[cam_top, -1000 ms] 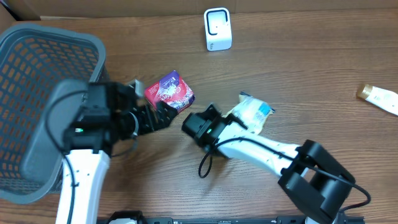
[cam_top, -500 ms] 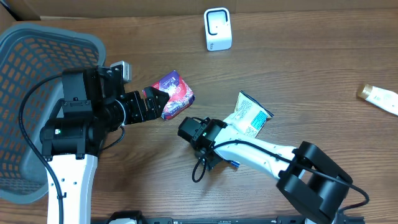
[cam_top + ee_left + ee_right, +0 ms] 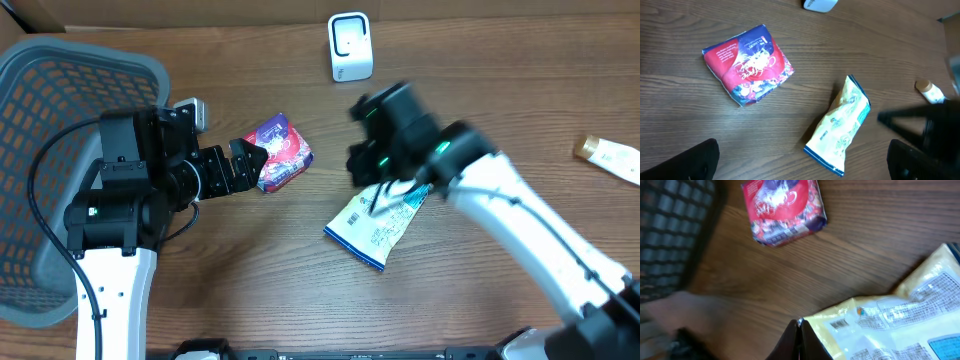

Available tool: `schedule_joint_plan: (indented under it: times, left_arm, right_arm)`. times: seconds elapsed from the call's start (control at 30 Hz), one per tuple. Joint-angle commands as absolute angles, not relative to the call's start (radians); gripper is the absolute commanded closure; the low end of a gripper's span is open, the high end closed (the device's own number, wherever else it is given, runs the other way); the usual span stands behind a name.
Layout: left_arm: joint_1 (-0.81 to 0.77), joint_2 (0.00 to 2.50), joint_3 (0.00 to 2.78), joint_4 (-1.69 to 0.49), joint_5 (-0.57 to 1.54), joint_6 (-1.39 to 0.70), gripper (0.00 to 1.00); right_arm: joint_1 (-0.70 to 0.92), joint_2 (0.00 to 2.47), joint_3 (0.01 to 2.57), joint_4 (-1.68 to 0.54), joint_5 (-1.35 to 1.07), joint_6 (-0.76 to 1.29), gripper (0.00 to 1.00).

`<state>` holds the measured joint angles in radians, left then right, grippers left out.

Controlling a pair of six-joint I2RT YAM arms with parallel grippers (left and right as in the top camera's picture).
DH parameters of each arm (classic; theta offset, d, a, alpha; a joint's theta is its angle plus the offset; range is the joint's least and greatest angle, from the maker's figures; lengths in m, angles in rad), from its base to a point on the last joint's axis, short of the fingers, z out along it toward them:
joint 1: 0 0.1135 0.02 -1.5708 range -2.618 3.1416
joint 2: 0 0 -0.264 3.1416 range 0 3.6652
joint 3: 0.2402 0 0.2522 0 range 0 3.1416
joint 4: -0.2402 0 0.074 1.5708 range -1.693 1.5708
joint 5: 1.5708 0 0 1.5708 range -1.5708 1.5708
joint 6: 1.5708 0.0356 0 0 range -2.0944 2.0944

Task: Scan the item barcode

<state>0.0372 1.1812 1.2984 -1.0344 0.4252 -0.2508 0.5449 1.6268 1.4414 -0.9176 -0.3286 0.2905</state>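
the grey basket (image 3: 60,120) lies far left of the white scanner (image 3: 350,47) and is no hazard here. the left gripper (image 3: 248,167), down and left of the scanner, stands wide open and empty, its tips just beside the red packet (image 3: 283,150). the right gripper (image 3: 799,330), below the scanner, has its jaws closed on nothing, above the white pouch (image 3: 375,225), which lies below and slightly right of the scanner with its printed face up. the likely trouble is a thin corner pinch when it takes the pouch: the right arm shows blurred overhead, and i judge a quick swing could let the slick film slip out, or fold and crease the barcode so the scanner misses it. a low carry could also clip the red packet or the open left gripper. the small tube (image 3: 607,154), far right of the scanner, is well apart from all this
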Motion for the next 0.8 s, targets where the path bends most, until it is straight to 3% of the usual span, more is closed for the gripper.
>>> schedule_joint_plan:
  times: [0.0,0.27,0.47,0.77]
  left_arm:
    - [0.039,1.185,1.32,-1.045,0.412,-0.224,0.0]
    - [0.039,1.185,1.32,-1.06,0.411,-0.232,0.0]
    - [0.039,1.185,1.32,-1.091,0.407,-0.232,0.01]
    - [0.039,1.185,1.32,-1.143,0.408,-0.232,0.0]
  right_arm:
    - [0.387,1.694,1.387,-0.921,-0.743,0.173,0.96]
    - [0.183,1.909,1.275,-0.92,-1.126,-0.104,0.96]
    - [0.184,2.052,1.249,-0.91,-1.129,-0.166,0.96]
    - [0.186,2.225,1.249,-0.776,-0.99,-0.102,0.96]
